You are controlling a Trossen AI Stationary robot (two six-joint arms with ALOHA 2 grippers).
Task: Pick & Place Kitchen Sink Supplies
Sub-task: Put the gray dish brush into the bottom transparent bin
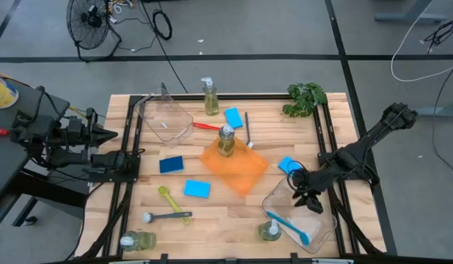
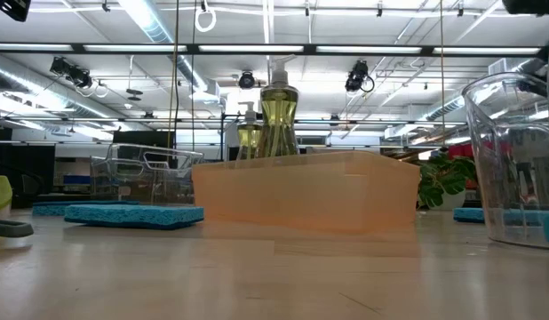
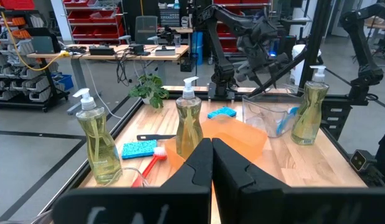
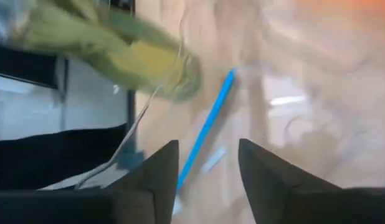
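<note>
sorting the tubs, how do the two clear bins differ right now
The clear bin by the right arm holds a blue brush, with the right gripper over it, jaws apart. The clear bin by the left arm holds nothing I can see and has no gripper near it. The first sits at the table's near right corner, the second at the far left. Both are transparent plastic.

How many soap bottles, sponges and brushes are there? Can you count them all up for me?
Clear pump bottles of yellowish soap: 4
Blue rectangular sponges: 4
Slim long-handled brushes (red, dark, yellow-green, grey, blue): 5
Total: 13
</note>
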